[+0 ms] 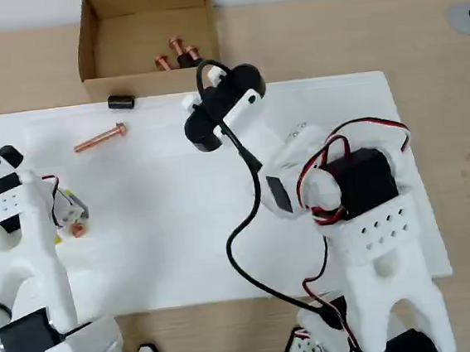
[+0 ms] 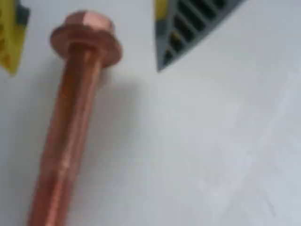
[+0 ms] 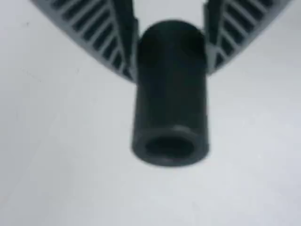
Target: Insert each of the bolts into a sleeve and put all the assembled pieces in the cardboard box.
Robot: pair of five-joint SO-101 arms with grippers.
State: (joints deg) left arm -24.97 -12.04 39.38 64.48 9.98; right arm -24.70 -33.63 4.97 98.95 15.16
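Black sleeve [image 3: 170,94], seemingly snug between the right jaws.

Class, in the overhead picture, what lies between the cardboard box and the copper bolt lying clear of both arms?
A black sleeve lies there, beside the front wall of the cardboard box, apart from the bolt; the high view shows it.

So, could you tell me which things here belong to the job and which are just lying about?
Job: cardboard box, assembled pieces inside it, loose bolt, loose sleeve, second sleeve in the right gripper, second bolt at the left gripper.
Lying about: white mat, grey pad beyond the mat.
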